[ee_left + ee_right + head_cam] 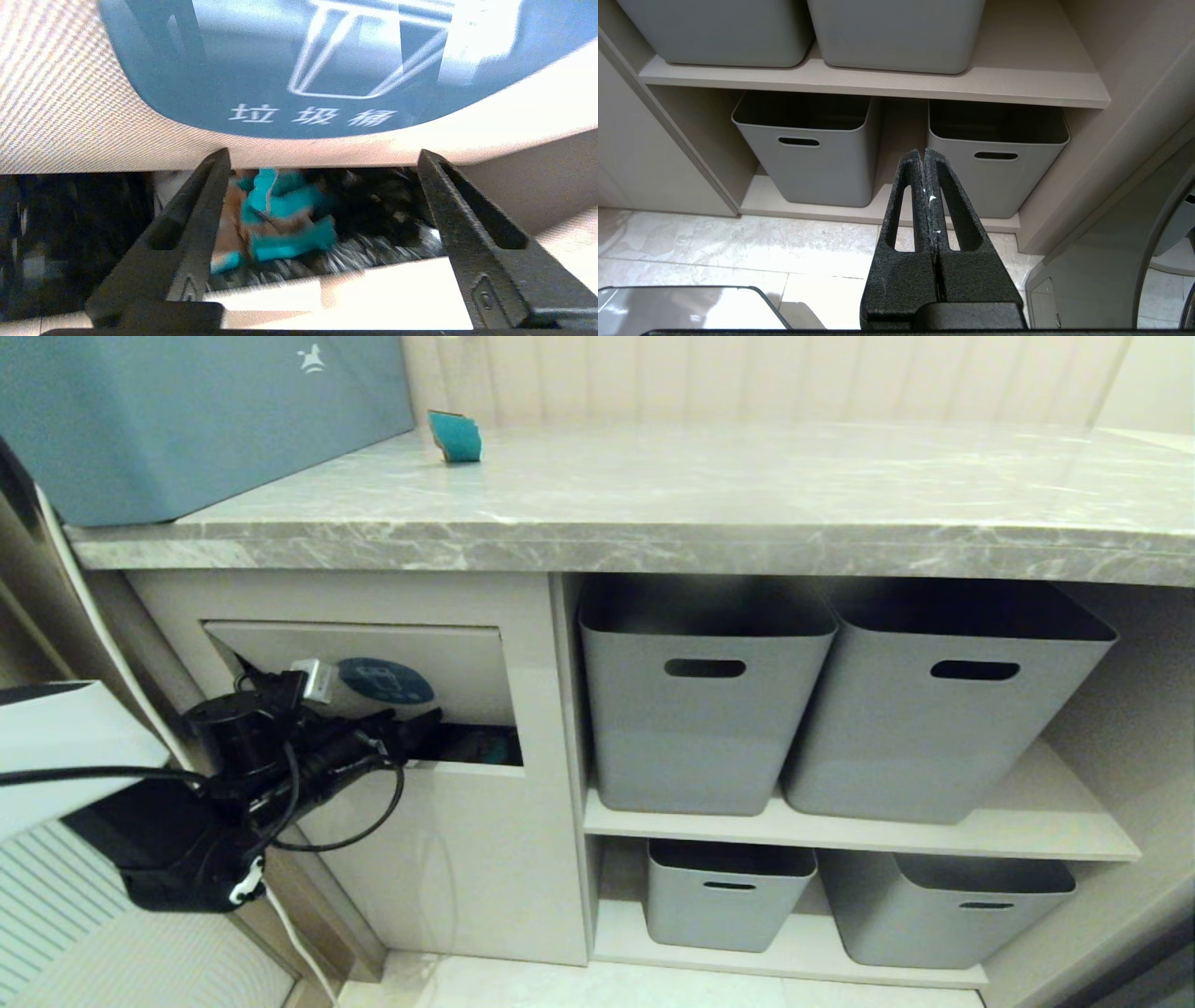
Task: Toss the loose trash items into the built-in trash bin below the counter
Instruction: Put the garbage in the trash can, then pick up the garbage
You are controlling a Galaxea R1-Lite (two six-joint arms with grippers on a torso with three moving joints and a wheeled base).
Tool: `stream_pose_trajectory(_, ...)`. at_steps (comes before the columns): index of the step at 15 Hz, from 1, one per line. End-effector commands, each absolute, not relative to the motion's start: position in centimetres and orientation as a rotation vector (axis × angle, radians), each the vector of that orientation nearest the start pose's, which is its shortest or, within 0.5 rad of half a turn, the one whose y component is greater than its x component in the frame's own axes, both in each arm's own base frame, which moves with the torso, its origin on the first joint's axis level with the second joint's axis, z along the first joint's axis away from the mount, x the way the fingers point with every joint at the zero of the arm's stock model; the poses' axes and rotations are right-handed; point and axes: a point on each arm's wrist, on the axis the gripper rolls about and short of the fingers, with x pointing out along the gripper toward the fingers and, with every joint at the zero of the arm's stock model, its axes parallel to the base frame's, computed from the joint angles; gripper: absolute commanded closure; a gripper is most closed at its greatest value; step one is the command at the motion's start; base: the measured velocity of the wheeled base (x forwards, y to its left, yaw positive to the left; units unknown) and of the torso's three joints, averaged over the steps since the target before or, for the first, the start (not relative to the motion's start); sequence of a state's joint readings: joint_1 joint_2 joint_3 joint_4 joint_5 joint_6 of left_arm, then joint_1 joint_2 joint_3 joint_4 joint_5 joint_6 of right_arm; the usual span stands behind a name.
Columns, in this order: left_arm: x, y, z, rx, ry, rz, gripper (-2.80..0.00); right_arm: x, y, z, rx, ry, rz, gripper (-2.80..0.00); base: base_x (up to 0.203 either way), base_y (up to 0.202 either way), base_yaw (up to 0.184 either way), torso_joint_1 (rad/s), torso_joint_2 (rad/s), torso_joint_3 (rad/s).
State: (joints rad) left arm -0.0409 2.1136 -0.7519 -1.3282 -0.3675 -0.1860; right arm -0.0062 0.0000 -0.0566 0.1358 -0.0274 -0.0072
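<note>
I've got the left arm reaching in level from the left, its black left gripper (425,721) poking into the slot under the tilted flap of the built-in trash bin (439,658). Fingers are spread wide, nothing between them. Through the left wrist camera I see the two matte black fingertips (219,163) framing the opening, and past them a crumpled teal-and-tan scrap (280,217) lying loose down inside the bin, on dark crinkly lining. The flap is smooth beige with a fine woven grain, and the round blue sticker (386,680) with its white bin outline sits right above the fingers.

The bin sits below the counter (709,513), a thick grey veined slab. On the counter, above the bin, stands another teal scrap (455,436).

The right gripper (924,156) hangs well above the floor tiles, right of the bin, fingers pressed together, empty, facing the smooth grey tubs (808,154).
</note>
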Motion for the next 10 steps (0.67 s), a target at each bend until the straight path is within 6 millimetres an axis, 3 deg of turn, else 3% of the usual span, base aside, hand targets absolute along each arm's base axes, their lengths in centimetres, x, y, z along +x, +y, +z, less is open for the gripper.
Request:
stream_pose_trajectory(1,34.8,-2.2,11.9,-0.195,0.031,-0.401,-2.8,-2.8,0.0,7.7,-0.009,0.081,-0.033,0.0,0.0,0.0,0.0,0.0,0.0,0.0)
stream_pose_trajectory(3,32.2,-2.0,13.9,-0.206,-0.001,-0.383,-2.8,-2.8,0.0,7.7,-0.009,0.081,-0.033,0.0,0.0,0.0,0.0,0.0,0.0,0.0)
stream_pose_trajectory(4,30.8,-1.9,14.5,-0.209,-0.006,-0.378,0.0,-2.8,0.0,7.7,-0.009,0.081,-0.033,0.0,0.0,0.0,0.0,0.0,0.0,0.0)
stream_pose_trajectory(8,23.7,-1.6,18.1,-0.206,-0.097,-0.37,0.0,-2.8,0.0,7.7,-0.009,0.081,-0.035,0.0,0.0,0.0,0.0,0.0,0.0,0.0)
stream_pose_trajectory(10,18.9,-1.4,20.3,-0.2,-0.151,-0.359,0.0,-2.8,0.0,7.7,-0.009,0.081,-0.035,0.0,0.0,0.0,0.0,0.0,0.0,0.0)
